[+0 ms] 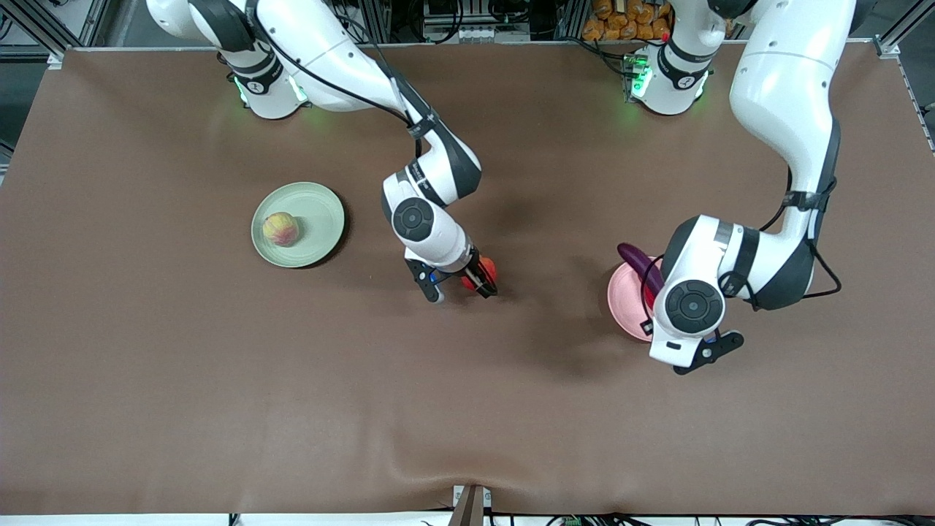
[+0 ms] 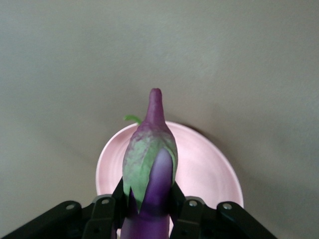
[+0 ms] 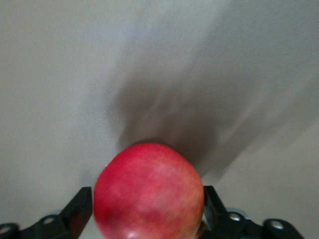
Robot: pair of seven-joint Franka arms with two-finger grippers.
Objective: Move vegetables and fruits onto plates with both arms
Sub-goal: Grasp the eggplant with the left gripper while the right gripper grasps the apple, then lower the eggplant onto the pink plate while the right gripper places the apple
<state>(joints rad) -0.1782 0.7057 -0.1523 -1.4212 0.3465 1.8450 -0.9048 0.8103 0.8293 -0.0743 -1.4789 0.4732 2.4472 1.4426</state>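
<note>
Now the right gripper (image 3: 144,216) sits low on the table (image 1: 146,380) near its middle, fingers (image 3: 79,211) straddling the red fruit (image 3: 149,191), one on each side. They look at or nearly at the skin, but I cannot tell if the grip is firm yet; the fruit seems to rest on the cloth, so this reads as the grasp step. It is nearer the front camera than the green plate (image 1: 321,208), which lies toward the right arm's end of the table and already holds the peach (image 1: 280,229), so the red fruit probably goes there next.

The left gripper (image 2: 149,206) is clamped on the eggplant (image 2: 152,164), gripping the purple body just past the green cap, stem end pointing away from the wrist. It hangs over the pink plate (image 2: 209,164) at the left arm's end of the table, lined up for a drop. A thin green stem (image 2: 132,118) peeks out beside the eggplant, likely the chili on the plate; its body is hidden. Lowering before release would avoid a roll-off.
</note>
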